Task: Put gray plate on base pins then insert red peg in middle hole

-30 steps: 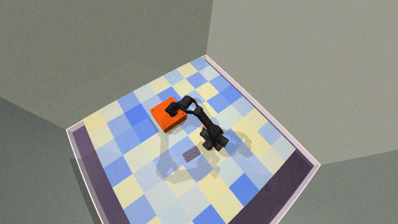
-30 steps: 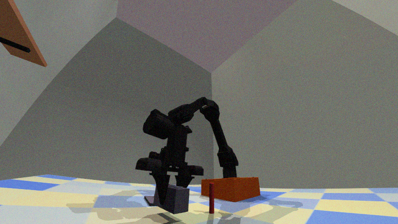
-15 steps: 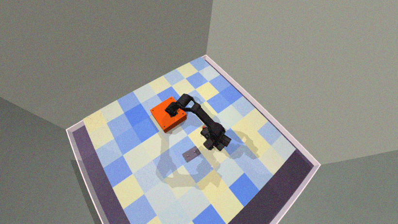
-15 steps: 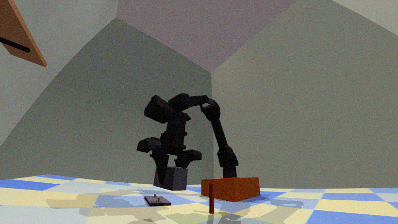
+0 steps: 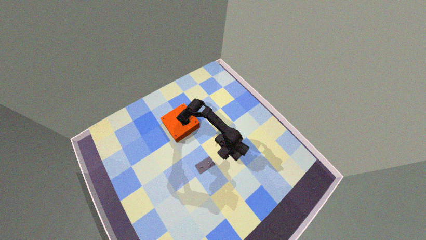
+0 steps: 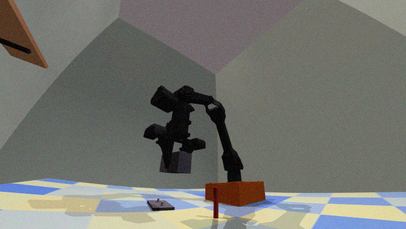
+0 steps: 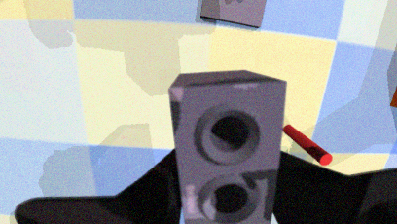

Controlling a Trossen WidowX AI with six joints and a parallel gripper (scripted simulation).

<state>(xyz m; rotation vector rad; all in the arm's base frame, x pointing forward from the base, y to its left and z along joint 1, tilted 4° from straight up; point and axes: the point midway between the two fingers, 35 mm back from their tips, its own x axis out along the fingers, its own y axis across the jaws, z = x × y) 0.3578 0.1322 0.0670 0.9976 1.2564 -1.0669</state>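
Note:
The gray plate [image 6: 183,162] [image 7: 229,94] is a thick block with round holes; two show in the wrist view and its lower end is cut off. My gripper [image 6: 175,163] [image 7: 216,149] is shut on it and holds it level, well above the floor. The gray base [image 5: 201,168] [image 6: 154,205] [image 7: 243,17] lies flat on the floor with two short upright pins, apart from the plate. The red peg [image 6: 216,202] [image 7: 307,144] stands upright on the floor, nearer the exterior camera than the orange block; the arm hides it in the top view.
The arm rises from an orange block [image 5: 171,122] [image 6: 224,193]. The floor is checkered in blue and yellow, with a pale raised rim [image 5: 283,117] at its edges. A brown panel [image 6: 21,31] hangs at the upper left of the exterior view.

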